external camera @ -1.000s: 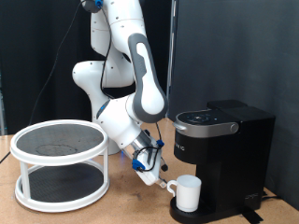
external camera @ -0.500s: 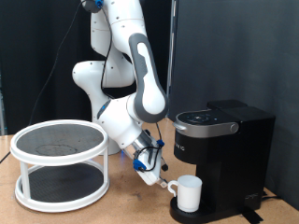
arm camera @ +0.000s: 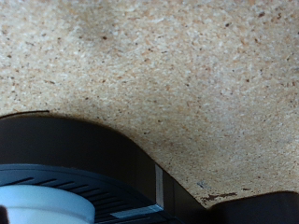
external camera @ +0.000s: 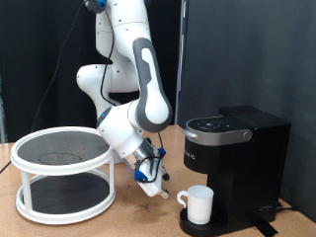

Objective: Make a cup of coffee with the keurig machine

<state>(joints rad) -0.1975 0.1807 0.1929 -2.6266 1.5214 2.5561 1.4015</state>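
The white cup (external camera: 198, 204) stands upright on the round drip tray of the black keurig machine (external camera: 237, 148), under its brew head, with the handle towards the exterior view's left. The machine's lid is down. My gripper (external camera: 159, 189) hangs low over the table, a short way to the exterior view's left of the cup, apart from it, open and holding nothing. The wrist view shows no fingers, mostly the tabletop, with the black tray base (arm camera: 84, 154) and a bit of the cup at the bottom.
A white round two-tier wire stand (external camera: 64, 173) stands on the table at the exterior view's left. The speckled wooden tabletop (arm camera: 168, 75) lies between the stand and the machine, under my gripper.
My gripper was at the cup's handle and has drawn back towards the exterior view's left. The cup stayed on the drip tray.
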